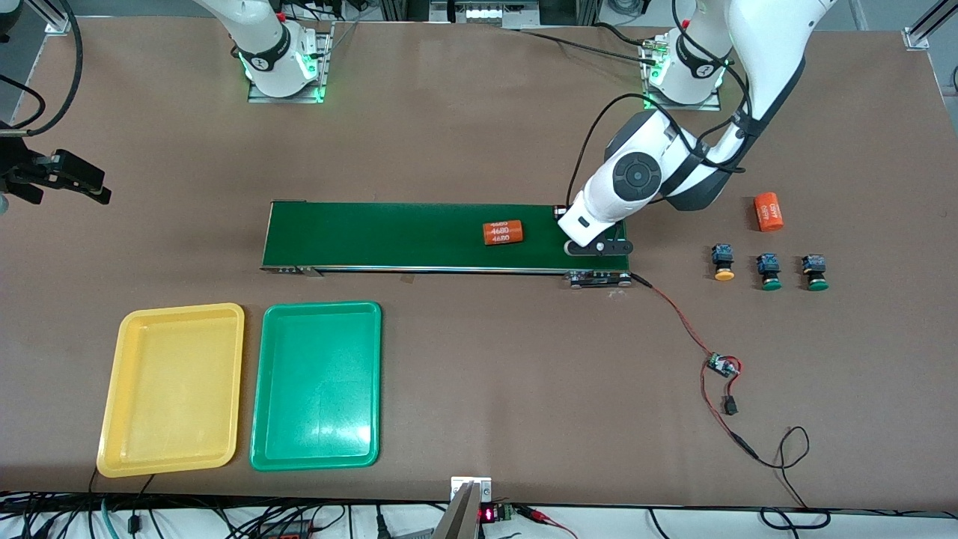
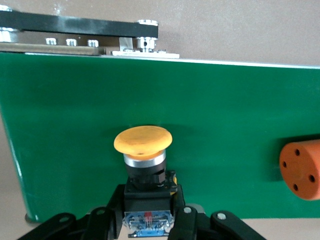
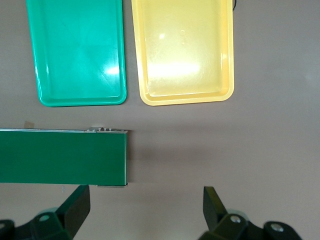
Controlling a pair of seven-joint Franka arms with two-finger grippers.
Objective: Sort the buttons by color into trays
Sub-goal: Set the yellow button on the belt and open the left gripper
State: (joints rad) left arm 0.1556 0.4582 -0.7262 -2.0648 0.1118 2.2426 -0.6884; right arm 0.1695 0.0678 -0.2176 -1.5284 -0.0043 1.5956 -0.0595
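From the front view: both trays bare, yellow tray point(image 1: 172, 389) beside green tray point(image 1: 316, 385); three buttons point(image 1: 769, 270) unsorted on the tabletop point(image 1: 479, 112) toward the left arm's end. Left wrist view: left hand point(image 2: 149, 220) clamped on a yellow-capped button point(image 2: 144, 165) over the conveyor belt point(image 2: 75, 125) (nothing delivered so far). Right wrist view: right hand point(image 3: 147, 205) spread apart, waiting past the belt's end.

Front cam sits high across the table, facing both arm bases. Left wrist cam is right up close over the conveyor belt point(image 2: 210, 145). Right wrist cam looks straight down from higher, sharing that belt point(image 3: 60, 156) and both trays with the front.
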